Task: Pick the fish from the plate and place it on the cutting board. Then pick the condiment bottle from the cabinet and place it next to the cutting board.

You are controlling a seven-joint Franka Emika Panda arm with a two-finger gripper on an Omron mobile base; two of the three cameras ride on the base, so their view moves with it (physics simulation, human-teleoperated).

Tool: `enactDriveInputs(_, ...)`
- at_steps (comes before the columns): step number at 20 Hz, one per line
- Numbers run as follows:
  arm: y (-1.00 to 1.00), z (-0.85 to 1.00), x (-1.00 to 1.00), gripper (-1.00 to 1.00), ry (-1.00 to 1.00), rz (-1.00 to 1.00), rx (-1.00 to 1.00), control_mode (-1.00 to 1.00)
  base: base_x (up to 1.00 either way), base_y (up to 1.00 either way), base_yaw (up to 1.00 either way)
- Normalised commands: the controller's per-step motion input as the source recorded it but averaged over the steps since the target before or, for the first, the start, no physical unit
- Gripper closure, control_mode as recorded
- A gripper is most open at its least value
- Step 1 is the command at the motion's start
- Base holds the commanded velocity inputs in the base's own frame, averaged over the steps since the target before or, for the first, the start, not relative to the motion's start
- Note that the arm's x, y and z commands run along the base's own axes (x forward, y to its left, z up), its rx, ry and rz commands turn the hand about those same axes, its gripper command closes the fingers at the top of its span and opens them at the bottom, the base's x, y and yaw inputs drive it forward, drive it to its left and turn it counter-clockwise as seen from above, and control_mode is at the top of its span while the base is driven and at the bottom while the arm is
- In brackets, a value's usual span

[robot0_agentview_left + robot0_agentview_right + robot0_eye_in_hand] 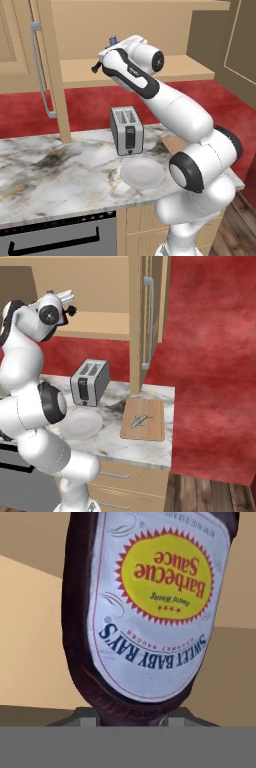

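In the left base view, the arm reaches up from the lower right to the cabinet (50,65) shelf, and the hand (102,59) sits at the shelf's front edge. The blue cap of the condiment bottle (113,39) pokes up just behind the hand. Below, on the marble bench (55,170), the empty white plate (142,172) lies just in front of the silver toaster (127,131).

In the right base view, the hand (67,303) is raised at the shelf, at upper left. The fish (141,420) lies on the cutting board (145,431), which rests on the bench's right end, beside the plate (82,423). The toaster (90,382) stands behind the plate.

In the hand view, the condiment bottle (150,607) looms very close, its label reading upside down: "Barbecue Sauce" on yellow, "Sweet Baby Ray's" on white. The finger tips are hidden, so whether the hand is clamped on the bottle cannot be told.
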Motion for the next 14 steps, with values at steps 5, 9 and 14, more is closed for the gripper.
enactDriveInputs(5,0.00,0.16,-0.21,1.00,0.00,0.00,0.00,-1.00,0.00,0.00,0.00)
enactDriveInputs(9,0.00,0.16,-0.21,1.00,0.00,0.00,0.00,-1.00,0.00,0.00,0.00)
enactDriveInputs(14,0.00,0.08,-0.23,1.00,0.00,0.00,0.00,-1.00,0.00,0.00,0.00)
